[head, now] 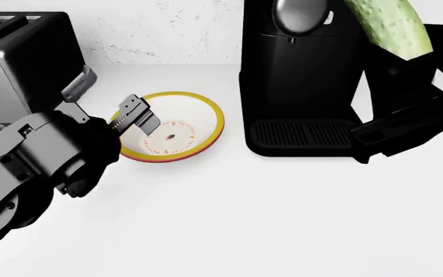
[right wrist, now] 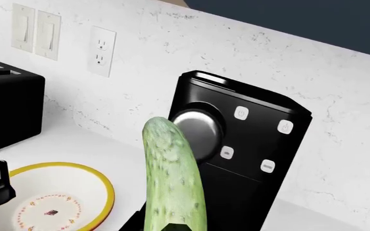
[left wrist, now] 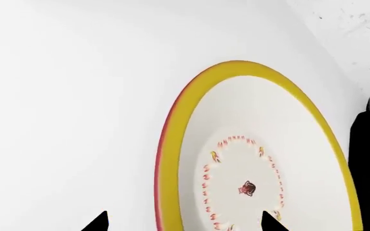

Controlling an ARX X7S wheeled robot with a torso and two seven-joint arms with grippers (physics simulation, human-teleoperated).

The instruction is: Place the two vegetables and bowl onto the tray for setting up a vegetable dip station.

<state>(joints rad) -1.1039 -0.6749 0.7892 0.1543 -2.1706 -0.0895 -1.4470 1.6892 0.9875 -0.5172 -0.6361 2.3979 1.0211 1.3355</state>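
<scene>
Bowl [head: 177,134] bare inside on white tabletop [head: 283,219], left gripper [head: 140,119] open over its rim, right gripper holding cucumber [right wrist: 172,178] upright beside coffee machine [head: 302,81].

The bowl [head: 177,134] is white inside with a ring of small red-orange marks and a dark red motif at its centre, a yellow rim and a red outer band. The cucumber [right wrist: 172,178] is light green and bumpy. The coffee machine [head: 306,81] is glossy black with a silver knob; the toaster [head: 18,69] is black and steel-grey. The counter [head: 244,219] is plain white, the backsplash [right wrist: 339,96] white with faint grey speckles.
</scene>
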